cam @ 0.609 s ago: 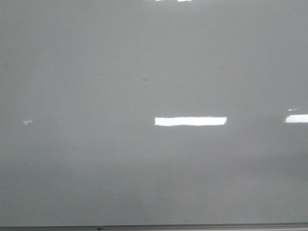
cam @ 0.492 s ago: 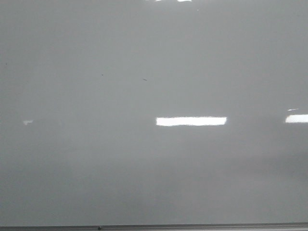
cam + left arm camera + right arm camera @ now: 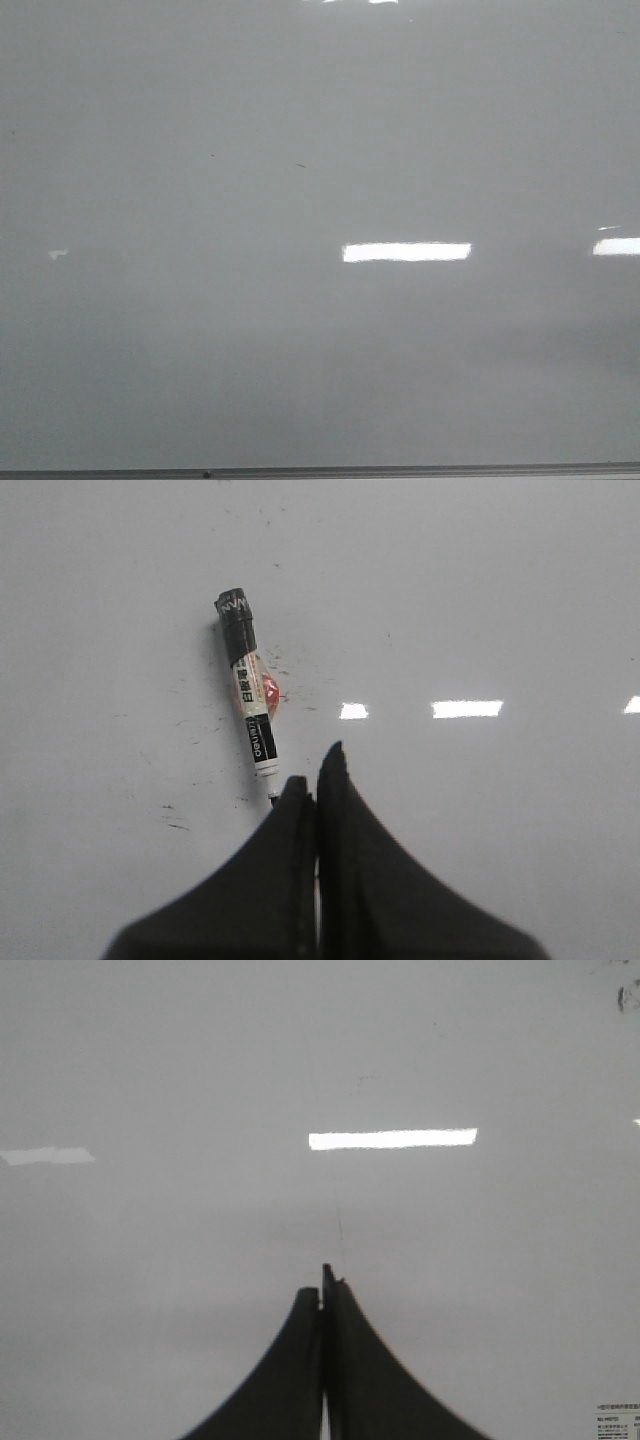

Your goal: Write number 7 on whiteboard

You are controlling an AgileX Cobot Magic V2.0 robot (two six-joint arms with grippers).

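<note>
— How far along were they with the seven?

— Not started, by my reckoning. Nearest in, the left gripper [image 3: 316,770] had its fingers pressed flat together with nothing between them, and the right gripper [image 3: 326,1285] was the same, closed and empty. The marker [image 3: 250,705] lay loose on the whiteboard [image 3: 320,350] just beyond the left fingertips, black cap pointing away, writing tip toward the gripper and just beside it, whether touching I couldn't tell.

— Any number 7 on the board?

— None that I could make out. There was a faint thin line just past the right fingertips, too pale to call a stroke. So the pickup, the uncapping if that cap was on, and all the writing were left.

— Anything in the way?

— Not much. Smudgy dark flecks around the marker, a couple of tiny specks farther out, bright light reflections [image 3: 407,252] across the middle. At the near edge, the grey frame [image 3: 400,470].
</note>
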